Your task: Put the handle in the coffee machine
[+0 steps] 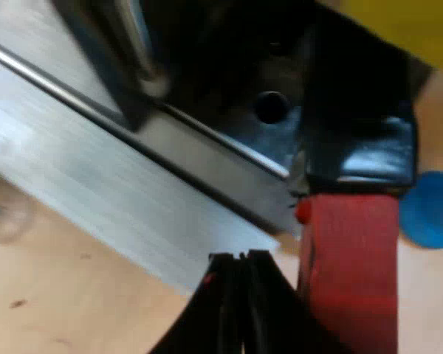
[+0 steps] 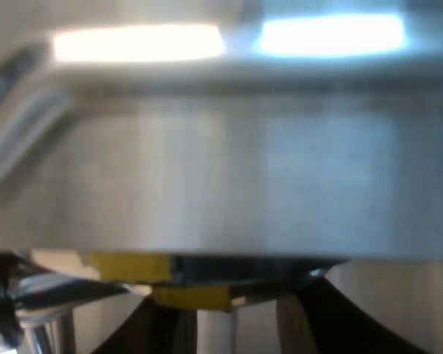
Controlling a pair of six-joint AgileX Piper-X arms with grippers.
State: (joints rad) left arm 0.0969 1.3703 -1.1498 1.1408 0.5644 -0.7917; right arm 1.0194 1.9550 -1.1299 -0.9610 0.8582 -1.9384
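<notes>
The holder's dark handle with its red end sticks out from the espresso machine's front, above the brushed metal base. My left gripper hangs just beside the red end, fingers shut together with nothing between them. My right gripper is pressed close to a brushed metal wall of the machine, its two dark fingers spread open. A pale post and a yellow piece lie between and just past them.
A blue tamper rests on the wooden table beyond the handle. Something yellow shows above the machine's front. A chrome tube stands near my right fingers.
</notes>
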